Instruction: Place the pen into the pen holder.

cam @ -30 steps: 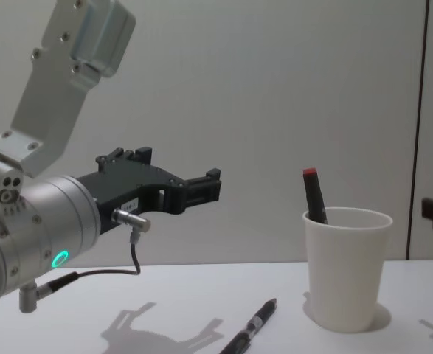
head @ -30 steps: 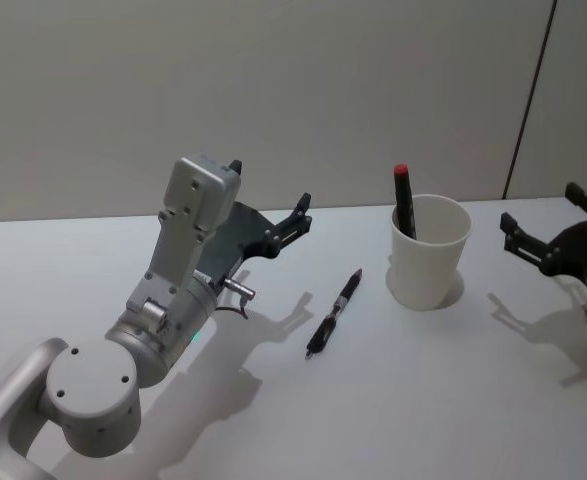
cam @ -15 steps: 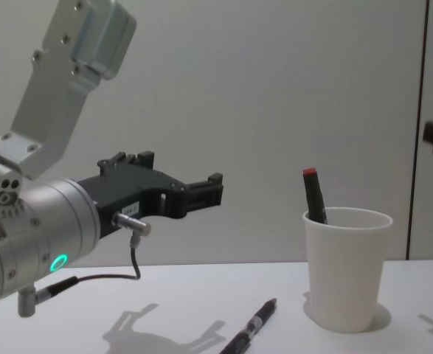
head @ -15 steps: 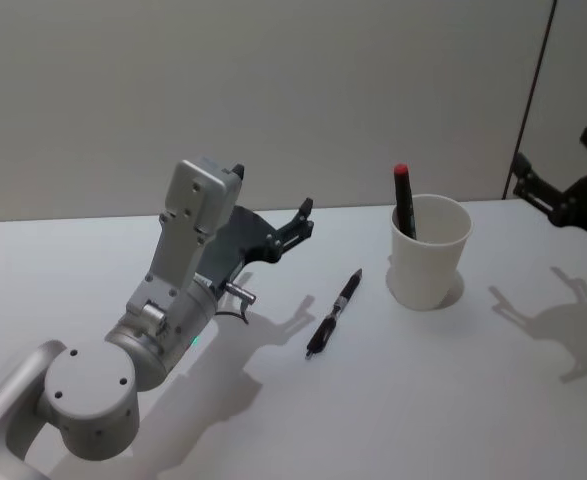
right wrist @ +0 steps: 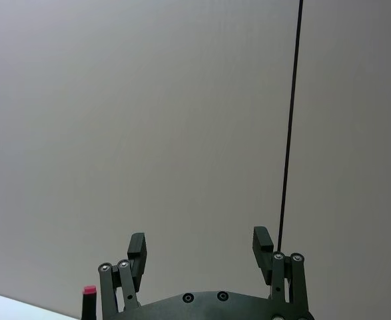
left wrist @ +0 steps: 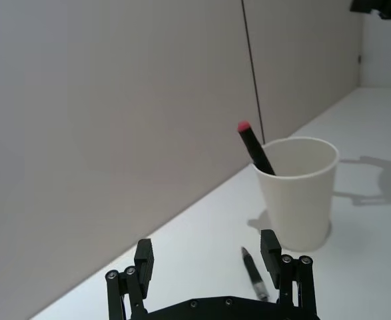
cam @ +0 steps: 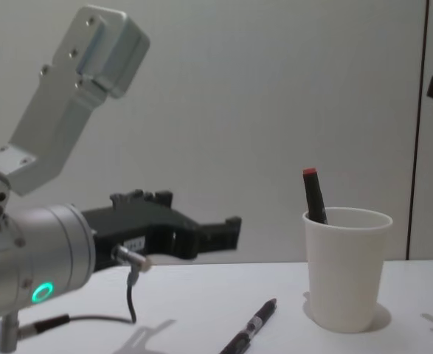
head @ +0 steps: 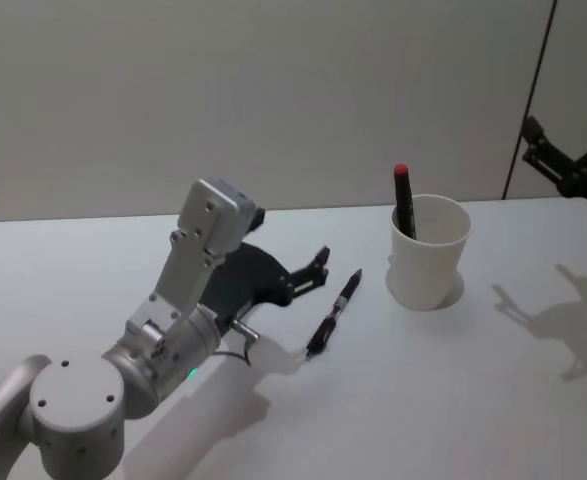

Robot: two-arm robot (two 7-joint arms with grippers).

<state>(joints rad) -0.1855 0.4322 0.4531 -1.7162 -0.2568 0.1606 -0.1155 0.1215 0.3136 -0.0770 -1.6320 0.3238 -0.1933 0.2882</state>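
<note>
Field notes, left arm working.

White tabletop (head: 443, 400): bare apart from the task's things. The grey-and-silver left arm reaches in from the near left. Its black left gripper (head: 318, 270) hangs low over the table, just left of the pen, with its fingers spread apart and nothing between them. The black right gripper (head: 565, 120) is parked high at the far right, fingers also apart and empty.

Pen holder: the white tapered paper cup (head: 428, 255) stands upright right of centre. A black marker with a red cap (head: 404, 200) already leans inside it.

Task's thing: the slim black pen (head: 334, 313) lies flat on the table left of the cup and apart from it, slanted from near-left to far-right.

Risks, as I judge them:
- The pen is thin and flat on the table. If I descend too far the fingertips scrape the surface; too shallow and they close on air.
- If the fingers come in off-centre, one could nudge the pen and roll it away.
- The cup looks light, so a careless swing or a hard drop against the marker could tip it.

Views:
- The head view gives me the pen's slant and its gap to the cup.
- The chest view flattens that slant but shows the gripper's height above the table.
- The left wrist view shows the pen close to one finger, not centred between the two.
</note>
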